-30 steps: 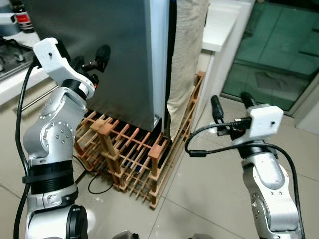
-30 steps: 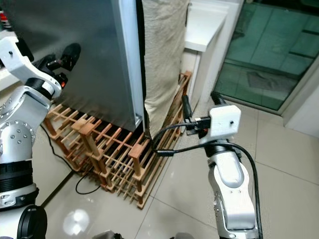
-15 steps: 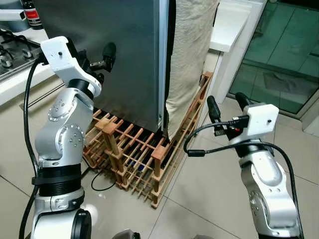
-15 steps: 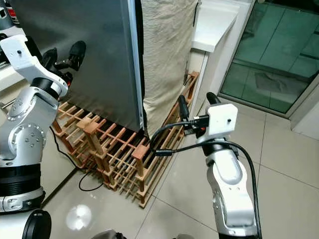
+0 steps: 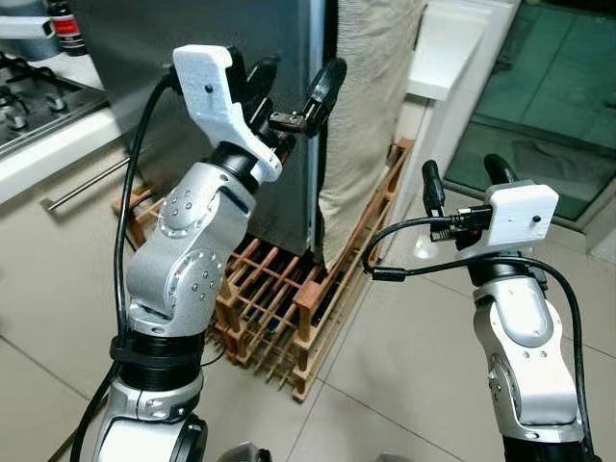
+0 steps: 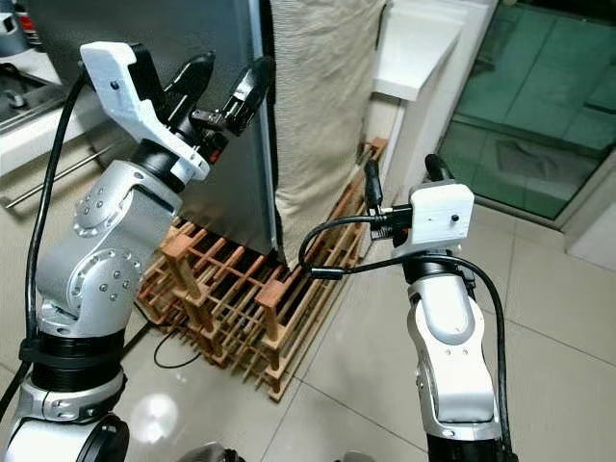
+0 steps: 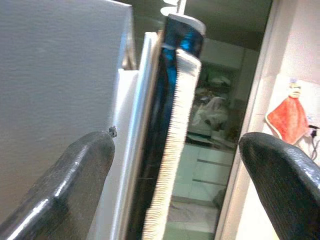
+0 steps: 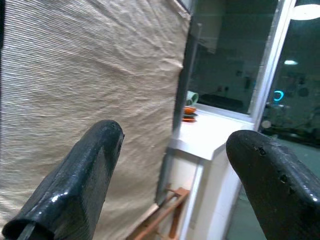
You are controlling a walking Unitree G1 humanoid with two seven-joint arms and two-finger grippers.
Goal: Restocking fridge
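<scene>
The grey steel fridge (image 5: 144,48) stands shut ahead of me, its door edge (image 5: 316,164) running down the middle. My left gripper (image 5: 294,82) is raised and open in front of that edge, one finger on each side of it, holding nothing. In the left wrist view the door (image 7: 55,75) and a cloth edge (image 7: 172,150) lie between the spread fingers (image 7: 65,185). My right gripper (image 5: 462,178) is open and empty, held lower to the right and facing the beige cloth (image 8: 75,65).
A beige cloth (image 5: 366,96) hangs down the fridge's right side. A wooden bottle rack (image 5: 279,298) sits on the tiled floor under the fridge. A white counter (image 5: 443,48) and glass door (image 5: 539,96) are at the right, a stove (image 5: 38,96) at the left.
My left arm has swung up and to the right, from the fridge's front face to its door edge. The right arm has hardly moved. The camera has shifted slightly.
</scene>
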